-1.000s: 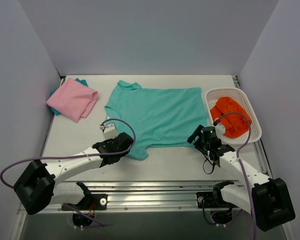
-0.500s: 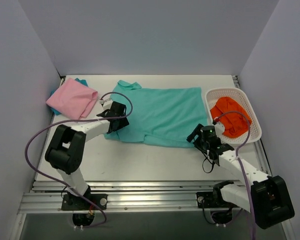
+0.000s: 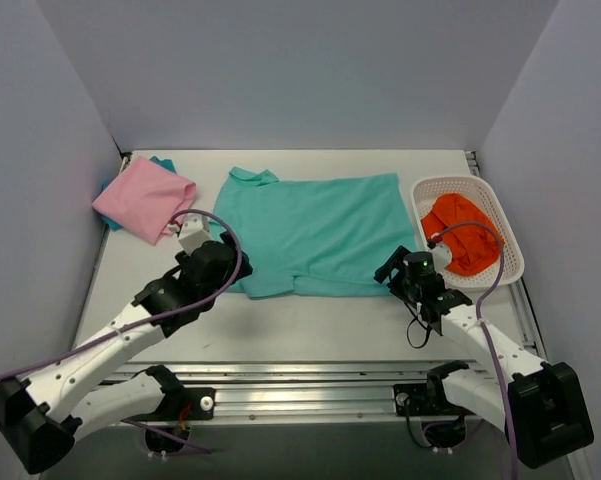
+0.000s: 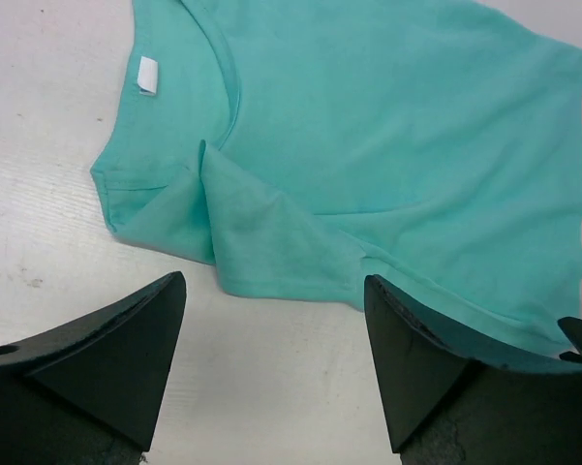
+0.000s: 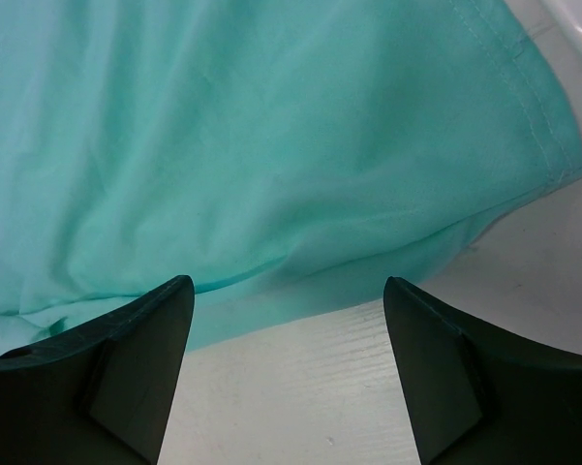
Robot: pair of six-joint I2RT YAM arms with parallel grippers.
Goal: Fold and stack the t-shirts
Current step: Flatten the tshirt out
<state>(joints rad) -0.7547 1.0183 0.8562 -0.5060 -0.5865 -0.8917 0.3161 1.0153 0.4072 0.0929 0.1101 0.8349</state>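
at the desk's centre lies the mint-teal t-shirt (image 3: 315,230), one sleeve folded in; the pink t-shirt (image 3: 145,198) sits at the far left corner. the left gripper (image 4: 273,286) and right gripper (image 5: 288,286) hang released, empty, over the teal near edge.

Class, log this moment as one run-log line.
phase: folding; teal t-shirt: spread flat, one sleeve folded in; left gripper: open, empty; right gripper: open, empty

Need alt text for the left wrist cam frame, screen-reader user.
A mint-teal cloth t-shirt lies spread on a white table, one sleeve folded in over the body, a small white label inside the neckline. The left gripper, two dark fingers at the bottom of the frame, is open and empty.
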